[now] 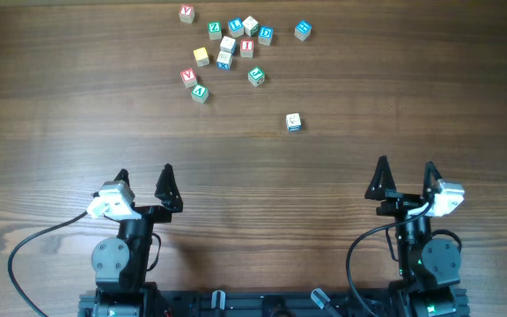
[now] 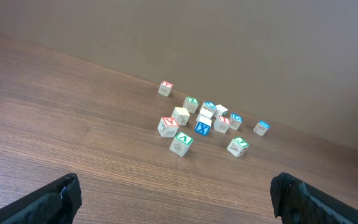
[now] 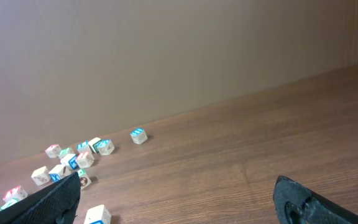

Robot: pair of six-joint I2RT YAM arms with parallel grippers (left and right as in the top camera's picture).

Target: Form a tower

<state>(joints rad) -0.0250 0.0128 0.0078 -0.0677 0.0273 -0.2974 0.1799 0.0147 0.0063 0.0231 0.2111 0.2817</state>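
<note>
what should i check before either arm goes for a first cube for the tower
1. Left claw open and empty: ok.
2. Right claw open and empty: ok.
3. Cube cluster visible in all three views: ok.
4. Lone cube stands apart from the cluster, with room around it for a grasp: ok.
5. Any cubes already stacked: cannot tell, the cluster is too tight.

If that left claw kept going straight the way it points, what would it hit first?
Unsure. The green-topped cube at the near edge of the cluster is centred ahead of the left gripper in its wrist view, but overhead it sits slightly right, and I can't tell whether the claw would meet the cubes or pass above them.
</note>
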